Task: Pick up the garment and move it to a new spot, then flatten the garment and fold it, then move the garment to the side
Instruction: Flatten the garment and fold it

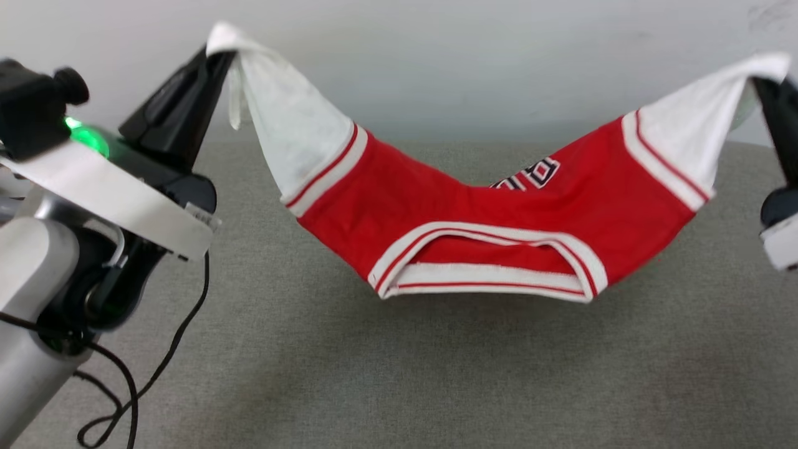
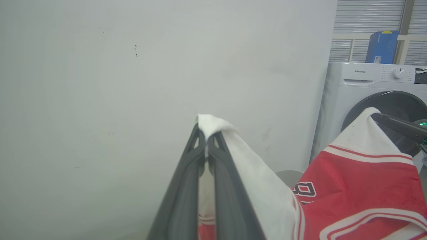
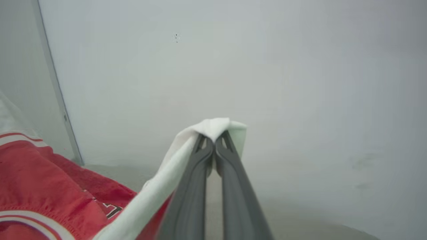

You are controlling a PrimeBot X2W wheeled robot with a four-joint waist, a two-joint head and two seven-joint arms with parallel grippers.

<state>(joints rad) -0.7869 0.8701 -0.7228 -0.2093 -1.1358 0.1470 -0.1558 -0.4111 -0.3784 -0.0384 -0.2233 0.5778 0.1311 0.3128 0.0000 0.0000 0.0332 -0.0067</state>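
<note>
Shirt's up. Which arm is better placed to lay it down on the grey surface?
Neither alone, likely: left fingers and right fingers each pinch a white sleeve, with the garment slung between them above the grey surface. Lower both together.

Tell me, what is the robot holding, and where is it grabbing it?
The red and white garment: left claw pinches one white sleeve end, right claw the other.

Grey surface [image 1: 436,386] in front of the slung garment [image 1: 486,231] lies open; a wall [image 1: 436,62] closes off behind.
</note>
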